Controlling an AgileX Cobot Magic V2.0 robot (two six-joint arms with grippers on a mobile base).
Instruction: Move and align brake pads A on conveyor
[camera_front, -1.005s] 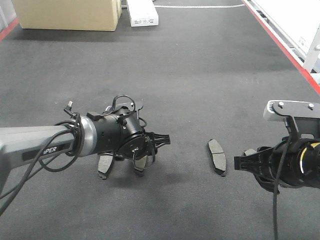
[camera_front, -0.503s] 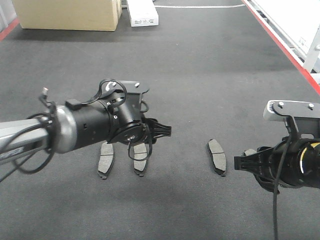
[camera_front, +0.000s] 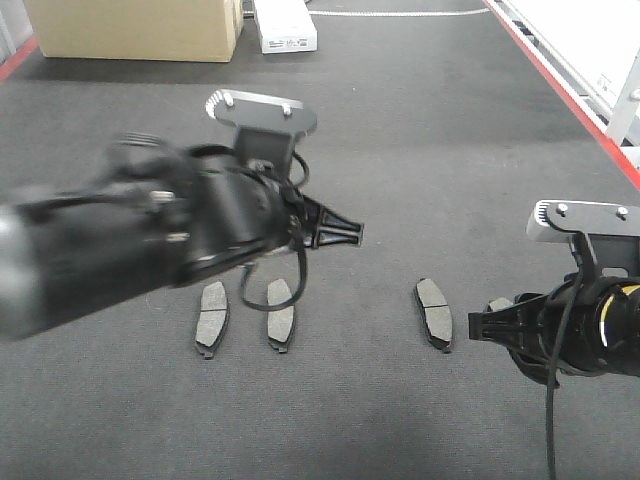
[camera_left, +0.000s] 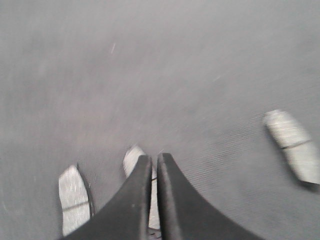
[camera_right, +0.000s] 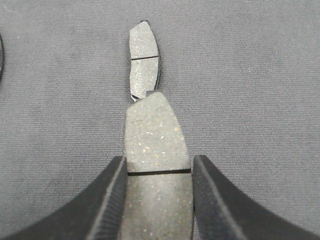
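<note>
- We see the belt (camera_front: 420, 150), dark and rough, with a red strip along its right edge; a cardboard box (camera_front: 135, 28) and a white box (camera_front: 284, 24) sit at its far end.
- Three pads lie flat on the belt: a left pad (camera_front: 211, 318) and a second pad (camera_front: 281, 314) side by side, roughly parallel, and a third pad (camera_front: 434, 313) well apart to the right.
- The left gripper (camera_front: 340, 231), blurred, hangs above the left pair; its wrist view shows the fingers (camera_left: 135, 200) pressed together with nothing between them.
- The right gripper (camera_front: 480, 325) is held well above the belt, just right of the third pad; in its wrist view we find a fourth pad (camera_right: 157, 165) clamped between its fingers (camera_right: 107, 200), its tip overlapping the near end of the third pad.
</note>
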